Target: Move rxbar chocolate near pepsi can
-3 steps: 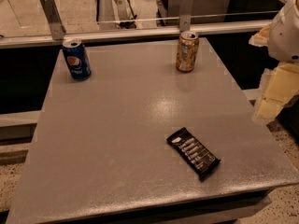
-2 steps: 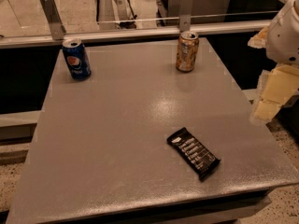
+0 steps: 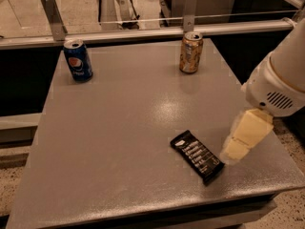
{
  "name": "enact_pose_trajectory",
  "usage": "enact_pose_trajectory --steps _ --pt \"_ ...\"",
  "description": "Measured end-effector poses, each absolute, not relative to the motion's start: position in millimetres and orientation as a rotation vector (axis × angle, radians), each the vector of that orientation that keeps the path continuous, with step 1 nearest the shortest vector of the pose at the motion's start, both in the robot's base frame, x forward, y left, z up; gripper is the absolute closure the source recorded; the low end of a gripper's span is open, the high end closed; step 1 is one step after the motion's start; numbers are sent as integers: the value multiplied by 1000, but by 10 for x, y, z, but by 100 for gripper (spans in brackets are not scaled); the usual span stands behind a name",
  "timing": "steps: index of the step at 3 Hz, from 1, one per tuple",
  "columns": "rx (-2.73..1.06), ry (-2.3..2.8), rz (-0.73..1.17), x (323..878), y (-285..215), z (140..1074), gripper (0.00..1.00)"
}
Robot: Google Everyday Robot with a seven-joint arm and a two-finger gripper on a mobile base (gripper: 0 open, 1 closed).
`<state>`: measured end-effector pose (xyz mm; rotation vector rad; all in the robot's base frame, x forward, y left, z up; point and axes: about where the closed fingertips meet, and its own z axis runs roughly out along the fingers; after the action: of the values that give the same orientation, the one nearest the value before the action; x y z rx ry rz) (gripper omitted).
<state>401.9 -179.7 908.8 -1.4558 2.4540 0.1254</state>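
Note:
The rxbar chocolate (image 3: 197,157) is a flat black wrapper with white text, lying at an angle on the grey table (image 3: 119,128) near its front right. The pepsi can (image 3: 78,60) is blue with a round logo and stands upright at the table's far left corner. My gripper (image 3: 234,152) hangs from the white arm at the right. Its pale yellow tip is just right of the bar, still well above the table and the wrapper's right end.
A gold-orange can (image 3: 191,52) stands upright at the far right of the table. A metal rail (image 3: 143,32) with two upright brackets runs behind the table. The table's front and right edges are close to the bar.
My arm has swung leftward and down from the table's right edge toward the bar. The bar and both cans have not moved.

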Motion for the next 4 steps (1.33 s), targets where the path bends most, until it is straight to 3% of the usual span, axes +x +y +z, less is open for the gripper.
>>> enact_pose_trajectory --steps 2,4 --pt "-1315 2559 340 3693 -1097 8581 0" --pt "-1312 2548 264 3602 -802 8262 47"
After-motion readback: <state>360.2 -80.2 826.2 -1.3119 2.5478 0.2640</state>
